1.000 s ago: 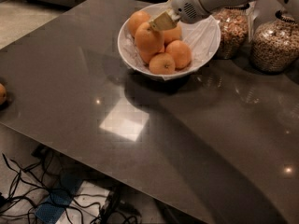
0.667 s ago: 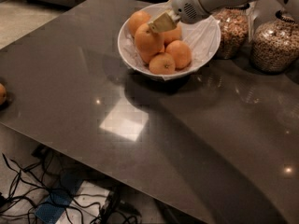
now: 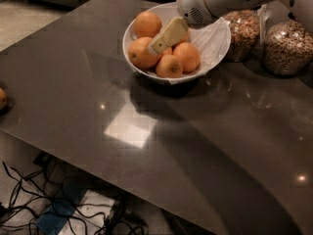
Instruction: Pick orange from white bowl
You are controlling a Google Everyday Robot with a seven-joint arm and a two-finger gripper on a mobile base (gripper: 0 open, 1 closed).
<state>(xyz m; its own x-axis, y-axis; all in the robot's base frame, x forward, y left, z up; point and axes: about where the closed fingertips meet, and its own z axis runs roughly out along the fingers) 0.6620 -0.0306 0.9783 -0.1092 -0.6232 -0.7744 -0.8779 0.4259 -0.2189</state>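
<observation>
The white bowl [image 3: 214, 39] stands at the back of the dark table and holds several oranges. One orange [image 3: 147, 23] is at the back left, one [image 3: 140, 54] at the front left, one [image 3: 169, 67] at the front, and one [image 3: 188, 56] to the right. My gripper [image 3: 156, 46] reaches in from the upper right on a white arm. Its beige tip lies over the middle of the pile, against the front-left orange. Part of the pile is hidden behind it.
Two glass jars of cereal [image 3: 243, 32] [image 3: 287, 47] stand right of the bowl, close to the arm. A lone orange [image 3: 2, 99] lies at the table's left edge. The dark tabletop [image 3: 146, 146] stretches forward; cables lie on the floor below.
The gripper has stayed in place and opened fully. The bowl has not moved, but the front-left orange has shifted forward and to the left.
</observation>
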